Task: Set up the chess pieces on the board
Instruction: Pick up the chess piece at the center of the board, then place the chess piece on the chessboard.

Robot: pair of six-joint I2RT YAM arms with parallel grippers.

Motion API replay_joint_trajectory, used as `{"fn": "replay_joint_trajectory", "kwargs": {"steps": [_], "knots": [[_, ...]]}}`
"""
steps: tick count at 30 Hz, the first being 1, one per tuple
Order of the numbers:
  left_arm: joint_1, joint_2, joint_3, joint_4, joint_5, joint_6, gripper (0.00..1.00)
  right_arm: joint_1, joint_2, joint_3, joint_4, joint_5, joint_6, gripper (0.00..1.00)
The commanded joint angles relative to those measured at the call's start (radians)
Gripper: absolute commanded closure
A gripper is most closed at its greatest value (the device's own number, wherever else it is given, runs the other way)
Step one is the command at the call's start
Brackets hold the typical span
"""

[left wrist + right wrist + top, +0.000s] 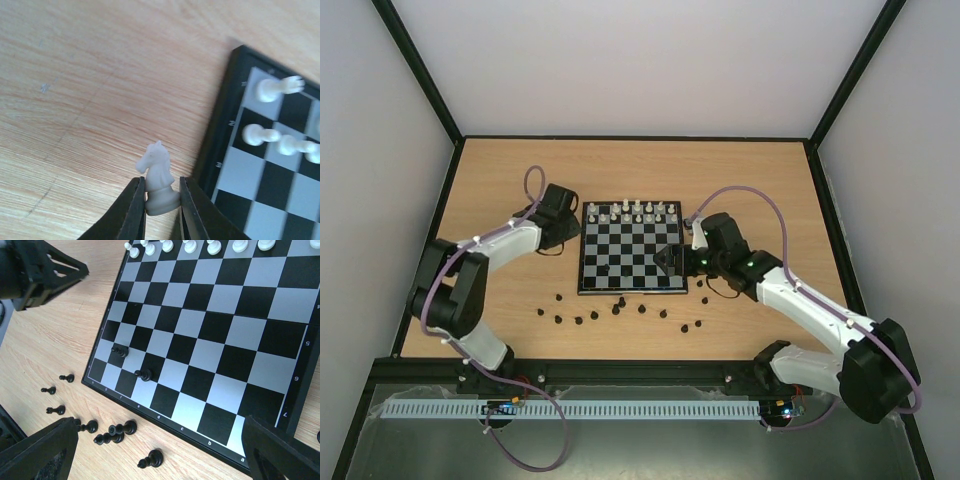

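My left gripper (161, 202) is shut on the base of a white knight (159, 175), held upright just above the wooden table beside the board's (260, 175) left edge. White chess pieces (272, 88) stand on the nearest squares there. From above, the left gripper (568, 218) sits at the board's (620, 255) far left corner. A row of white pieces (632, 211) lines the far side. My right gripper (160, 452) hangs open over the board's (200, 330) near edge, holding nothing. Two black pawns (145, 374) stand on the board. Several black pieces (122, 429) lie on the table.
Loose black pieces (620, 310) are strewn along the table between the board and the arm bases. The left arm's housing (35, 270) shows at the upper left of the right wrist view. Dark rails (630, 139) edge the wooden table.
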Motion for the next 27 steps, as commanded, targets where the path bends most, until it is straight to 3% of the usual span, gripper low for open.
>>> {"fn": "replay_joint_trajectory", "kwargs": {"steps": [1,20,27], "knots": [[-0.004,-0.089,-0.013,-0.037,0.060,0.057,0.83,0.000,0.017,-0.017,0.015,-0.011,0.002,0.10],[-0.021,-0.361,-0.160,0.095,0.664,0.136,0.82,0.001,0.035,0.006,-0.014,0.010,-0.015,0.10],[-0.068,-0.499,-0.272,0.122,0.758,0.143,0.82,0.001,0.026,0.023,-0.038,0.003,-0.017,0.10]]}}
